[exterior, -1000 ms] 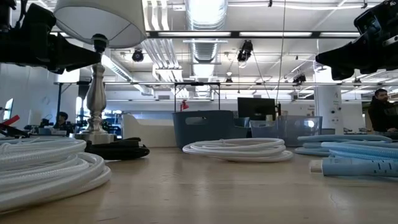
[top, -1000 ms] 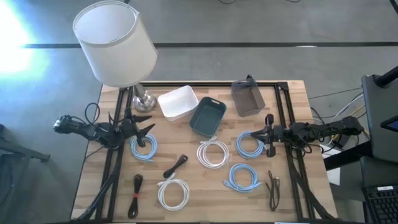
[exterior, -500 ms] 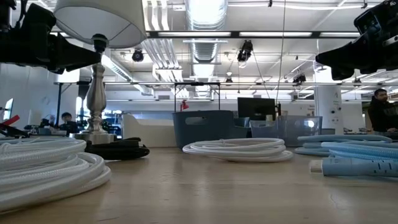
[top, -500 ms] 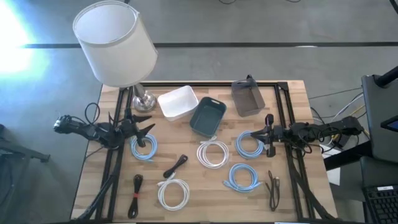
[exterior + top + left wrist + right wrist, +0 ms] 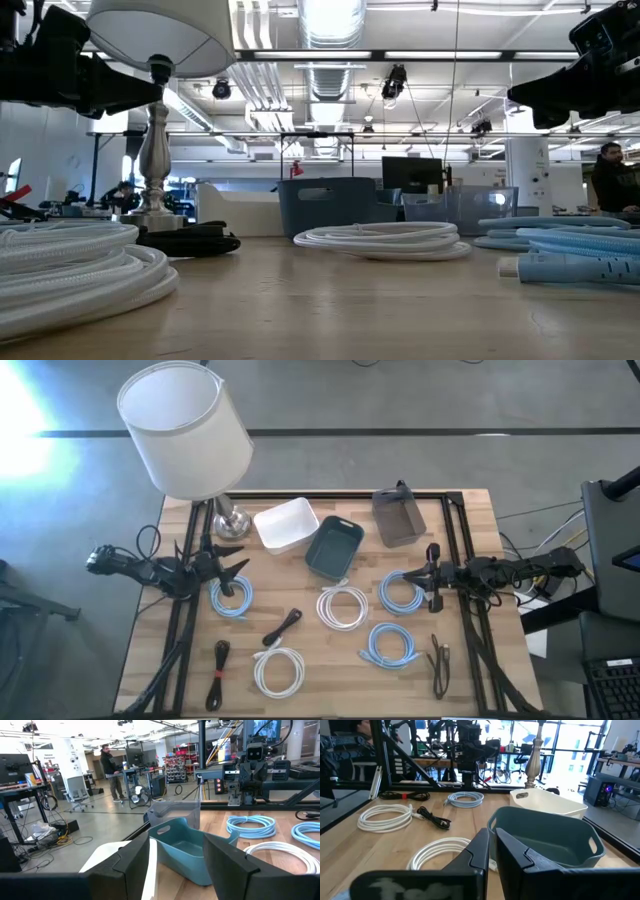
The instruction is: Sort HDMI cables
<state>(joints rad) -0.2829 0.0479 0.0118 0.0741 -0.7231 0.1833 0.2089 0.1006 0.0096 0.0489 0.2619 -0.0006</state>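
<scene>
Three light-blue coils (image 5: 231,598) (image 5: 402,593) (image 5: 391,645), two white coils (image 5: 343,606) (image 5: 279,670) and three dark folded bundles (image 5: 282,627) (image 5: 219,673) (image 5: 441,663) lie flat on the wooden table. My left gripper (image 5: 238,563) hovers open at the table's left, level, beside the left blue coil, with nothing between its fingers (image 5: 132,865). My right gripper (image 5: 415,574) hovers shut at the table's right, level, above the right blue coil. Neither touches a cable.
A white bin (image 5: 287,524), a teal bin (image 5: 333,546) and a grey bin (image 5: 399,516) stand in a row along the table's far side. A lamp (image 5: 185,430) with a white shade stands at the far left corner. A person (image 5: 610,175) is in the room beyond.
</scene>
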